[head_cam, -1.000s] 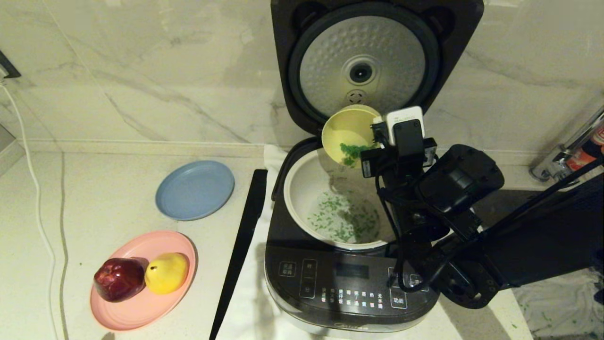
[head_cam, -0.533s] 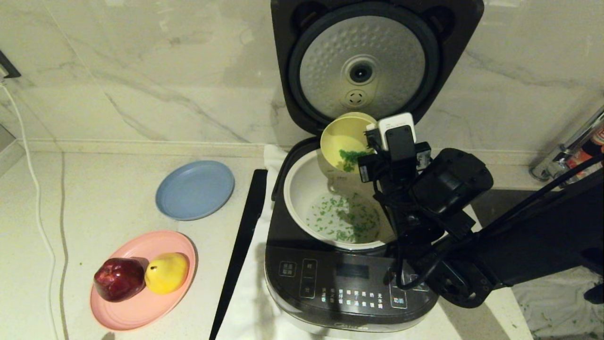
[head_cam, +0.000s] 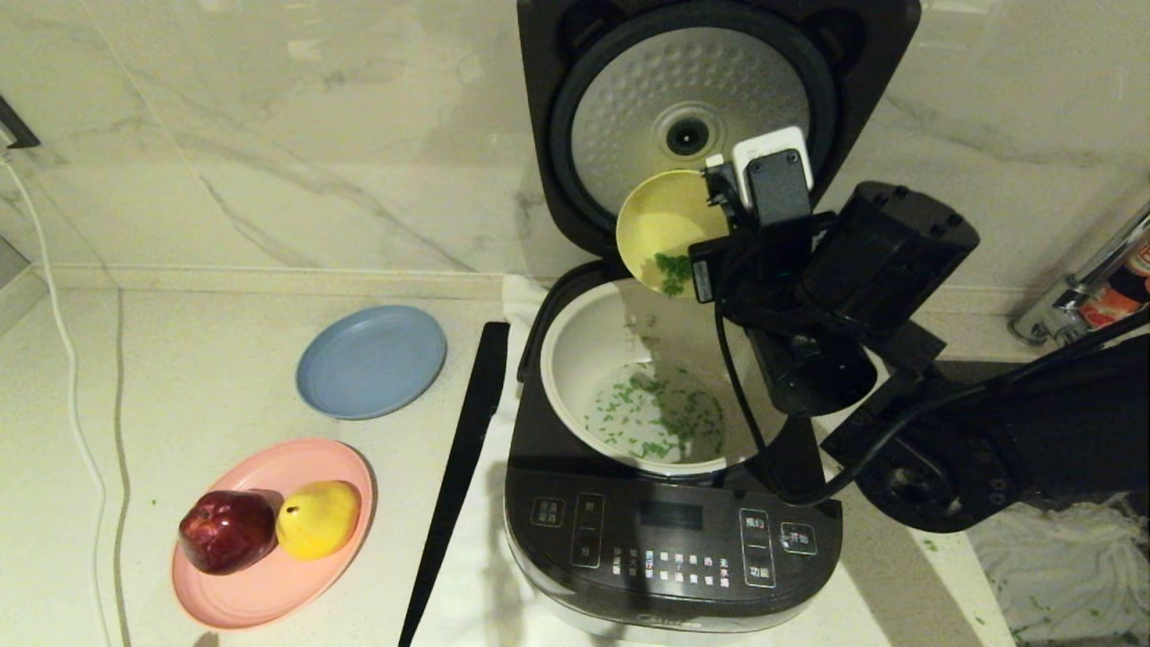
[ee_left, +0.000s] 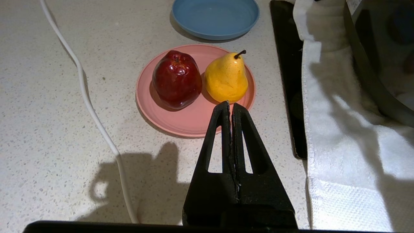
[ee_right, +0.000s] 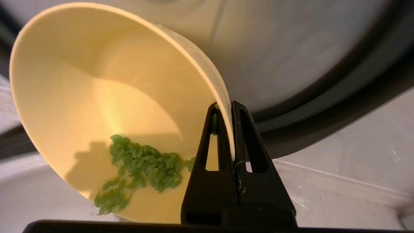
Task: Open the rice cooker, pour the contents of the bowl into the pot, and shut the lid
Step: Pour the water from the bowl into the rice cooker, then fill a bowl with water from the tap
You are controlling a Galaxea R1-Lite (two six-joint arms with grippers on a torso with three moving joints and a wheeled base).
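The rice cooker [head_cam: 669, 539] stands with its lid [head_cam: 692, 117] swung upright, silver inner plate facing me. The cream-white pot [head_cam: 575, 359] holds scattered green contents [head_cam: 660, 418] on its bottom. The pale yellow bowl [head_cam: 660, 220] hangs steeply tilted above the pot's back rim, in front of the lid. A clump of green bits [ee_right: 145, 166] still clings inside the bowl [ee_right: 97, 97]. My right gripper [ee_right: 226, 108] is shut on the bowl's rim. My left gripper [ee_left: 230, 105] is shut and empty, hovering over the counter near the pink plate.
A blue plate [head_cam: 371, 361] and a pink plate [head_cam: 269, 575] carrying a red apple [head_cam: 226, 530] and a yellow pear [head_cam: 316, 518] lie left of the cooker. A black strip [head_cam: 458, 467] and white towel [ee_left: 339, 129] border it. A white cable [head_cam: 54, 314] runs along the far left.
The right arm has lifted the tilted bowl up and slightly back, from just over the pot's rim to in front of the open lid. The left arm has not moved.
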